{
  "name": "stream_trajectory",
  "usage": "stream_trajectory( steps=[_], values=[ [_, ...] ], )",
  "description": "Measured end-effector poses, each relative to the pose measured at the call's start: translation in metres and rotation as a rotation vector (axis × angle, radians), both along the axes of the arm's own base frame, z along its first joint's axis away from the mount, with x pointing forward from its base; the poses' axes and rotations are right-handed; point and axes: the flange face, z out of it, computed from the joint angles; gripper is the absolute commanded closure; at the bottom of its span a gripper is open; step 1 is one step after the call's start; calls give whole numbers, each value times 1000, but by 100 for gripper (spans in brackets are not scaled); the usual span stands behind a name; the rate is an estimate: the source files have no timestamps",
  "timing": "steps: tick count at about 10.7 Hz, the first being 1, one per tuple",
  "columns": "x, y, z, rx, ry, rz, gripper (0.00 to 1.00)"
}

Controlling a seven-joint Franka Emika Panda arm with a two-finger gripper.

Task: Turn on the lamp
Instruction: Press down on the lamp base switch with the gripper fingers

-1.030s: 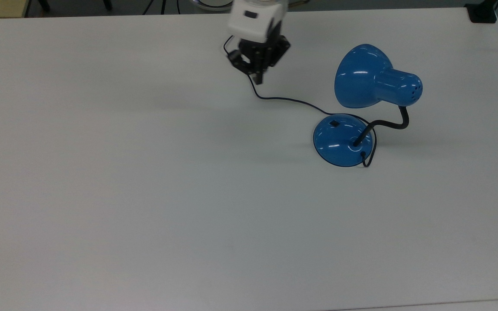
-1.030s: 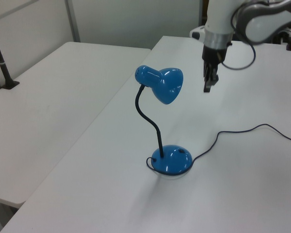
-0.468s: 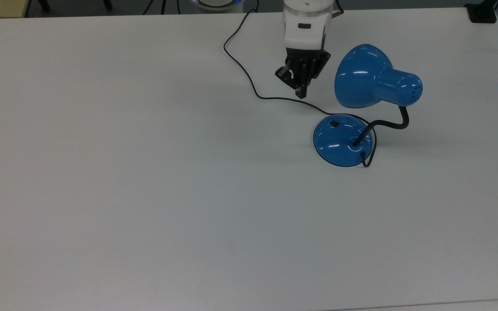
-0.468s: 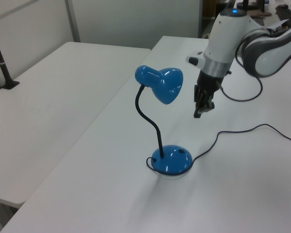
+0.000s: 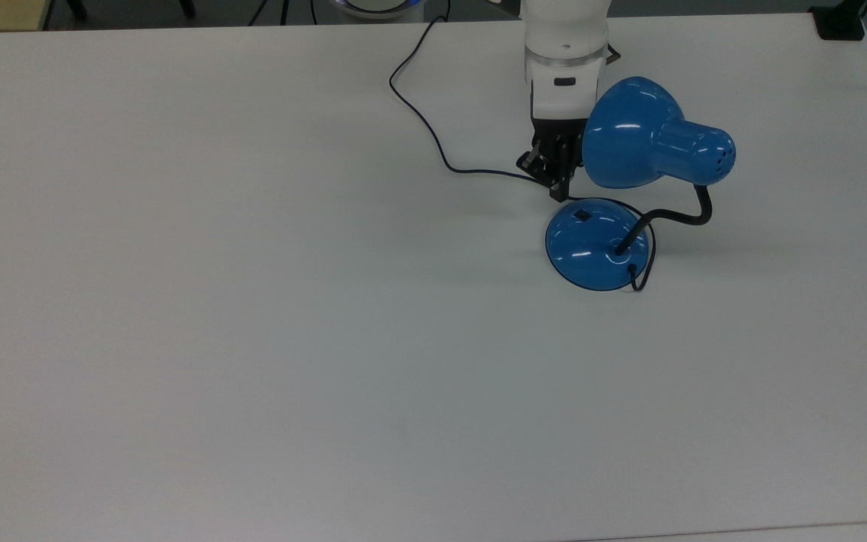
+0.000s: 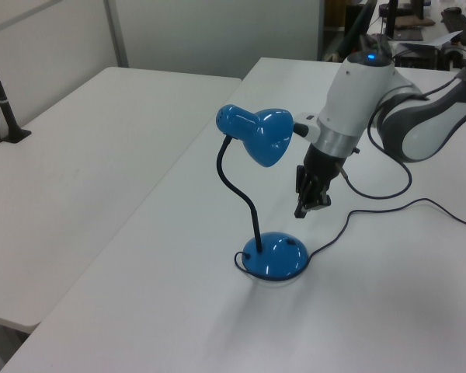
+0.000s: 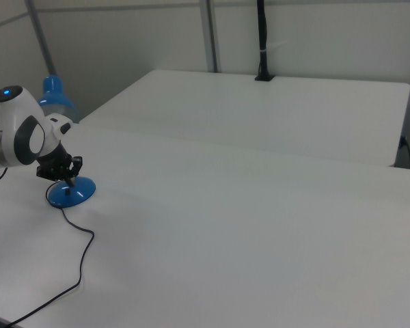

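In the top view, part of the end effector [image 5: 558, 190] is hidden behind the rim of the shade [image 5: 633, 135], and its upper arm is cut off at the worktop's far edge. The fingers are seen pressed together with nothing between them. In the right view, the shade [image 7: 57, 92] is largely covered by the arm but the switch can be made out. The lamp [image 6: 272, 255] is stood near the worktop's [image 5: 253, 339] far edge, toward the top view's right, its cord [image 5: 433, 143] trailed toward that edge. Compared with a second ago, the end effector has been brought from beside the cord down to just above the base's [image 5: 591, 245] far rim, close to the switch [image 5: 582, 215]; the lamp has not been moved.
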Motion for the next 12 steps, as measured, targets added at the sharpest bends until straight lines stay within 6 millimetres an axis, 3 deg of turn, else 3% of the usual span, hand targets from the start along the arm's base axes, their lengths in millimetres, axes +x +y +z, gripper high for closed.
stream_trajectory(
  steps=[5, 12],
  values=[
    [-1, 18, -19, 26, -25, 33, 100],
    [2, 28, -27, 32, -23, 45, 100]
  ],
)
